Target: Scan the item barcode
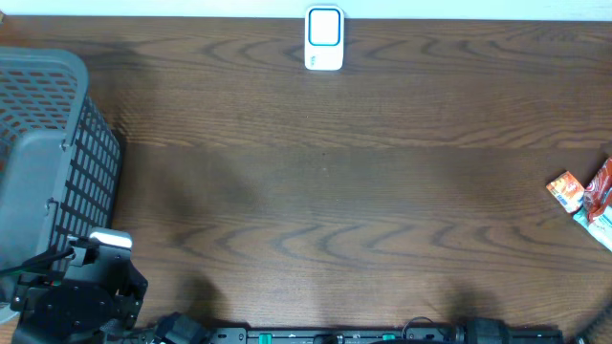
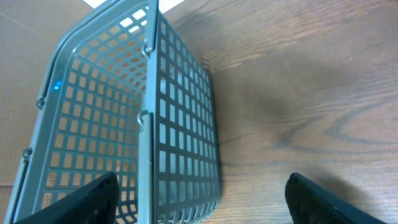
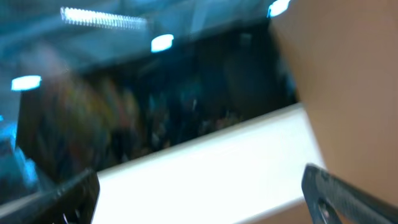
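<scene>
Overhead, white scanner (image 1: 324, 38) at top centre, snack packets (image 1: 585, 196) at right edge, grey basket (image 1: 48, 162) at left, left gripper (image 2: 202, 186) spread wide beside basket, right gripper (image 3: 200, 177) likewise released, both empty.

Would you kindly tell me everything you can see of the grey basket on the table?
The basket is grey, plastic by its look, with lattice walls of small square holes and a smooth solid rim bearing small clips. It stands on the dark wooden table at its left side, partly cut off by the overhead view. Its contents cannot be made out.
</scene>
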Tool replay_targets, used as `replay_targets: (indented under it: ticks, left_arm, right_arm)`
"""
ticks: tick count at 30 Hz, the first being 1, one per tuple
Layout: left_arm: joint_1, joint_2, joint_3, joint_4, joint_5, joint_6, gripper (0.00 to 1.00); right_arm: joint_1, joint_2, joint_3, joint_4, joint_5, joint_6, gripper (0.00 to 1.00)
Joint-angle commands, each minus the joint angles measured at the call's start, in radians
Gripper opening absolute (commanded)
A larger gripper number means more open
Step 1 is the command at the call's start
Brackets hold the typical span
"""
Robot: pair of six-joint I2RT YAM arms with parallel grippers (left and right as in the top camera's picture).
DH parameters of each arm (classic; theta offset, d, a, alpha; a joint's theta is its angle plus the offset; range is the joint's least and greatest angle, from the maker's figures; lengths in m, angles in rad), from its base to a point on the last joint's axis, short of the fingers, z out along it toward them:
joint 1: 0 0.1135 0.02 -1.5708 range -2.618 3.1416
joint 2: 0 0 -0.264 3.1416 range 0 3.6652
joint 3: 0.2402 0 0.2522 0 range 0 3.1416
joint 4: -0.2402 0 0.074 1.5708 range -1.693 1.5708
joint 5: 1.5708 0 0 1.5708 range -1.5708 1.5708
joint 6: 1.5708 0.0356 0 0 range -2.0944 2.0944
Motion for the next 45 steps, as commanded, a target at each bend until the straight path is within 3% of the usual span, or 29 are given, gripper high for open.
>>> replay_targets:
  ticks: [1, 5, 8, 12, 24, 45]
  left_arm:
    - [0.003, -0.005, 0.005, 0.0, -0.005, -0.01, 0.86]
    - [0.003, -0.005, 0.005, 0.0, -0.005, -0.01, 0.86]
    - [0.003, -0.005, 0.005, 0.0, -0.005, -0.01, 0.86]
    - [0.003, -0.005, 0.005, 0.0, -0.005, -0.01, 0.86]
    - [0.003, -0.005, 0.005, 0.0, -0.005, -0.01, 0.86]
    - [0.003, -0.005, 0.005, 0.0, -0.005, -0.01, 0.86]
  right_arm:
    - [0.044, 0.004, -0.198, 0.132, -0.017, 0.039, 0.99]
    - [0.074, -0.026, -0.482, 0.416, -0.013, 0.054, 0.99]
    - [0.076, -0.114, -0.683, 0.533, -0.013, 0.095, 0.99]
    - [0.08, -0.156, -0.843, 0.597, -0.01, 0.119, 0.99]
    - [0.168, -0.166, -1.159, 0.584, 0.089, 0.173, 0.99]
    - [0.167, -0.165, -1.155, 0.576, 0.069, 0.157, 0.99]
